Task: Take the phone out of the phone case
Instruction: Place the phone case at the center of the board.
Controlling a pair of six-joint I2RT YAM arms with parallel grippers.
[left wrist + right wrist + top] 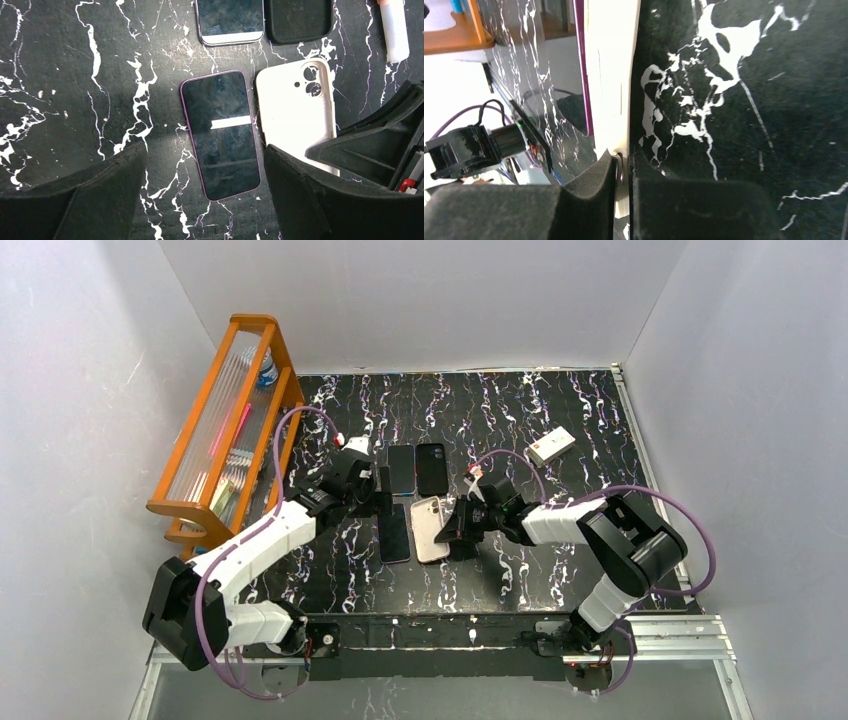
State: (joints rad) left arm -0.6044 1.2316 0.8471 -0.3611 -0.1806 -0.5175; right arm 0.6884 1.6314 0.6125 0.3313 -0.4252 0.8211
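The phone (220, 134) is lying flat and screen-up on the tabletop (75, 75), just beside the cream case (295, 110). So the separating looks done, i.e. you're finishing off, not prying.

Your left jaws are hanging wide open over the phone w/ nothing between them. Your right jaws are pinching the case's right-hand edge, closed on it.

You're wanting a straight-up lift w/ the left arm, so no pad is dragging the phone's purple rim sideways into the case.

W/ the right, be easing the case flat before letting go. From the wrist view I can't tell whether that edge is resting on the tabletop or raised a bit.

Open slowly, then back off toward the right, keeping clear of the other phone (230, 20) & the black case (299, 20) further up.
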